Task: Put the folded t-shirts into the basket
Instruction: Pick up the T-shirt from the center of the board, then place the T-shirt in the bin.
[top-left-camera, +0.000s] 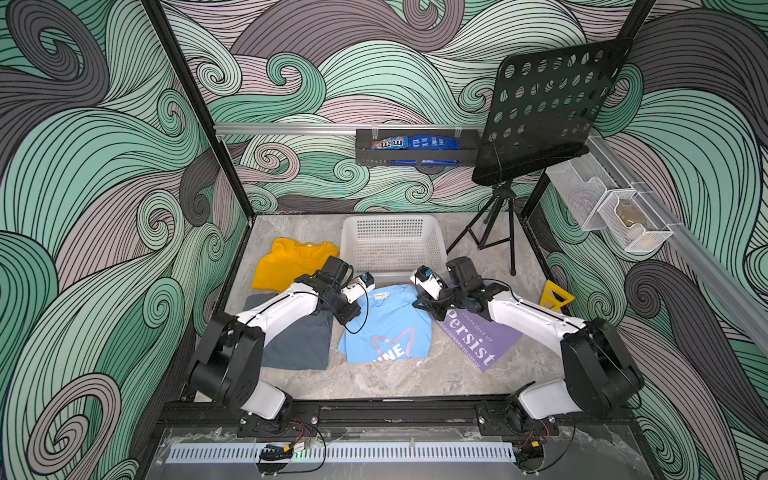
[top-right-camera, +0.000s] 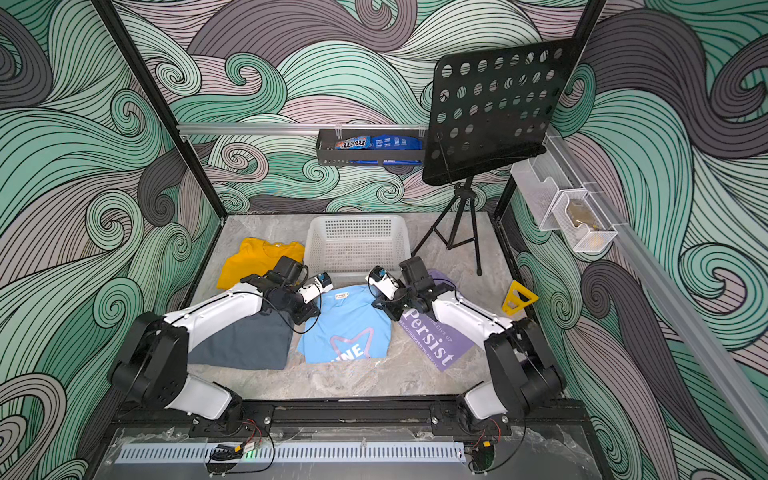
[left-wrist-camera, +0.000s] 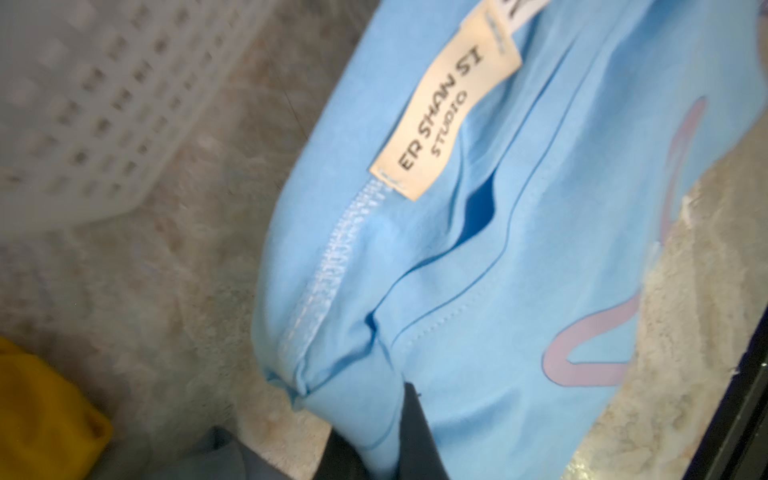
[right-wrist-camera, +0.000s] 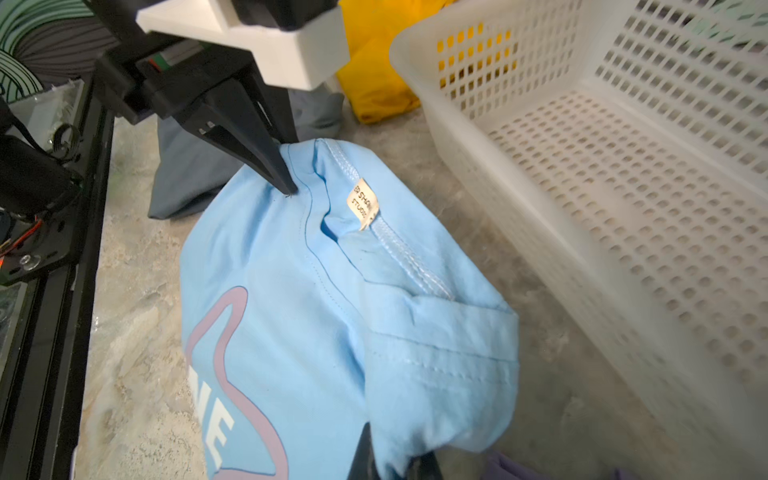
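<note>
Both grippers sat low on the blue tee (top-left-camera: 386, 328). The L gripper (right-wrist-camera: 286, 183) was pinched tight on the collar-end corner nearest the grey tee (top-left-camera: 299, 345), and the R gripper (right-wrist-camera: 395, 465) was clamped on the corner by the lavender tee (top-left-camera: 478, 340). The cloth was spread out btwn them. The blue tee's collar end was being lifted off the table (top-left-camera: 415, 382), just in front of the basket (top-left-camera: 390, 220) — not in it. The yellow tee (top-left-camera: 286, 266) sat just beside the basket, behind the grey one — all four tees were outside.
</note>
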